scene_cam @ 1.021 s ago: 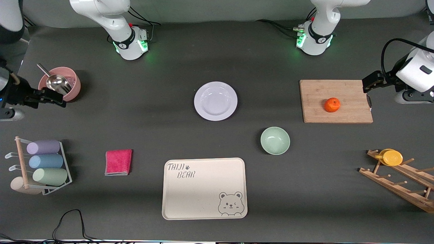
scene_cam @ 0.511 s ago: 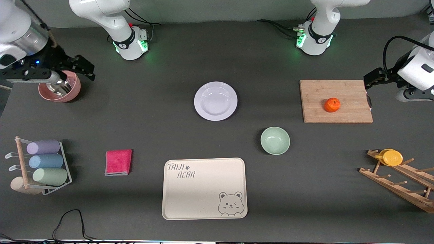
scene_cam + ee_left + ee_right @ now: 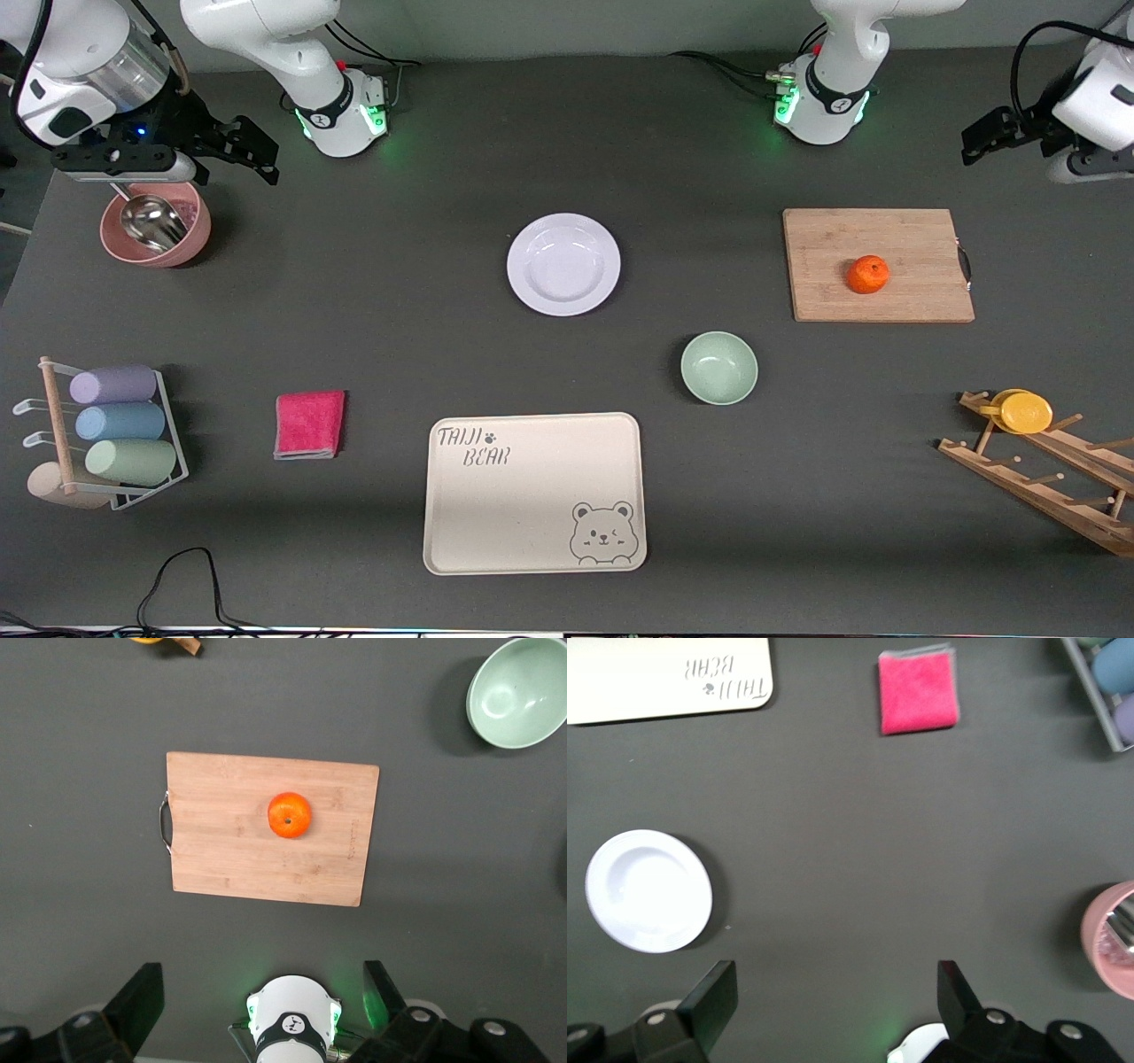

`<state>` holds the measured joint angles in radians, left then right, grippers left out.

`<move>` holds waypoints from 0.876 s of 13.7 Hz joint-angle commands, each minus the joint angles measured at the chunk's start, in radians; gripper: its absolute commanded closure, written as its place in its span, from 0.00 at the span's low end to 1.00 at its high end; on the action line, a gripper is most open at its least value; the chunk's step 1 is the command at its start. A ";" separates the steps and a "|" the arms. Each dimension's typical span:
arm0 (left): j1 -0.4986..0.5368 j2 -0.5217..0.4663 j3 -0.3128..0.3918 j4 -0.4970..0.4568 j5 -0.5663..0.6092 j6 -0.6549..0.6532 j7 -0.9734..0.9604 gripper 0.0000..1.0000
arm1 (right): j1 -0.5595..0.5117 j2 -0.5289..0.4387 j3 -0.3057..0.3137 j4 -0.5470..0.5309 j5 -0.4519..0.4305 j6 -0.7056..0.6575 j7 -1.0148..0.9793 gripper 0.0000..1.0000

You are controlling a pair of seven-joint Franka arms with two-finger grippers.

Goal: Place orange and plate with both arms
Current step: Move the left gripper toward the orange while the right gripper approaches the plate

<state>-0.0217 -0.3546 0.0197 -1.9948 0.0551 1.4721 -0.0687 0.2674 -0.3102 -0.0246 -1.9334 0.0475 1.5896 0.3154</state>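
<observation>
Tray [image 3: 534, 493] lettered "TAIJI BEAR" is lying nearest the camera, plate [image 3: 563, 264] sitting farther off, orange [image 3: 867, 274] resting on board [image 3: 878, 264], left gripper [image 3: 263, 1010] and right gripper [image 3: 834, 997] hanging high, open, empty.

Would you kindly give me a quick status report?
Both grippers open, empty: left gripper high off the table's end, right gripper beside the pink bowl. Orange on cutting board; plate untouched.

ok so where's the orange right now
The orange sits on the wooden cutting board toward the left arm's end of the table, farther from the front camera than the green bowl.
</observation>
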 commanded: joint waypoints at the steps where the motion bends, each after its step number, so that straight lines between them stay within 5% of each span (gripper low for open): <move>1: 0.006 -0.049 -0.006 -0.123 0.005 0.085 0.009 0.00 | 0.013 -0.021 -0.040 -0.085 0.111 0.038 0.011 0.00; 8: 0.008 -0.040 -0.004 -0.502 0.005 0.460 0.009 0.00 | 0.006 -0.023 -0.057 -0.301 0.377 0.173 -0.203 0.00; 12: 0.009 0.070 -0.004 -0.654 0.005 0.755 0.010 0.00 | 0.006 -0.012 -0.058 -0.455 0.572 0.308 -0.373 0.00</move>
<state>-0.0204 -0.3349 0.0196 -2.5954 0.0551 2.1146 -0.0686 0.2673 -0.3075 -0.0732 -2.3090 0.5266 1.8305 0.0279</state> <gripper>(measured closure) 0.000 0.000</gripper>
